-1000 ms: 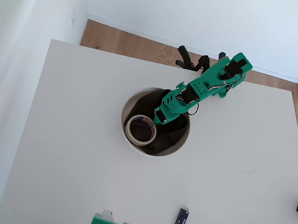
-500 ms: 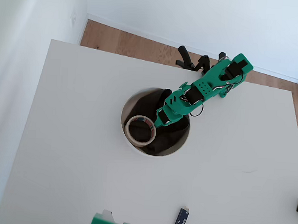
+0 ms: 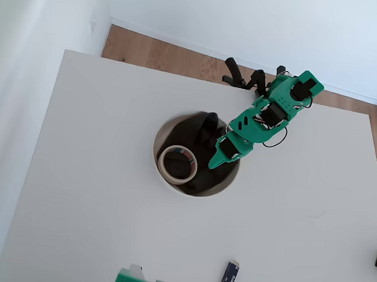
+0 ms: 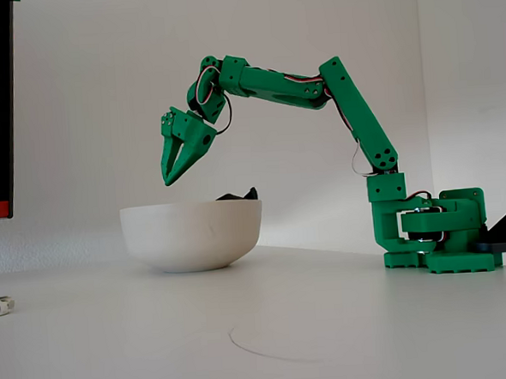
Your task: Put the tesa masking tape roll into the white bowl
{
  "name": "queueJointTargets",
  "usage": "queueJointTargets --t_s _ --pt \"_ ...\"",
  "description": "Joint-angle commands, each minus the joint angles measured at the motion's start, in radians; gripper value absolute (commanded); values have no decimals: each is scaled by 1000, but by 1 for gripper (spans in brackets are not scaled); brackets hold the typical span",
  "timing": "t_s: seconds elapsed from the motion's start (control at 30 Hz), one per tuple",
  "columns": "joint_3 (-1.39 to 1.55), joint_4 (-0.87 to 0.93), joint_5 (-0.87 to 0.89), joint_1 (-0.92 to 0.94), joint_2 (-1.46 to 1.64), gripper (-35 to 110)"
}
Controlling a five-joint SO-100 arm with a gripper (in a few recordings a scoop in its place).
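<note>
No text can be read; the tape roll (image 3: 178,164) has a small red-and-blue label, but its letters are too small.

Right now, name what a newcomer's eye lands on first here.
The bright green arm arcs over the white table, its gripper raised clear above the white bowl, fingers nearly together. In the overhead view, the masking tape roll lies inside the bowl on dark cloth. A small packet sits near the table's front edge.

Your arm (image 4: 351,106) is bright green printed plastic, with black servos, thin dark cables, and a blocky base (image 4: 432,234).
</note>
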Motion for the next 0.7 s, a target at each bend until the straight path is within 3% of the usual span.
queueJointTargets --t_s 0.0,0.53,0.67 --pt "-87 57 6 -60 146 -8" --pt "-69 459 -31 -607 480 -8" --pt "78 480 -46 -739 641 -8"
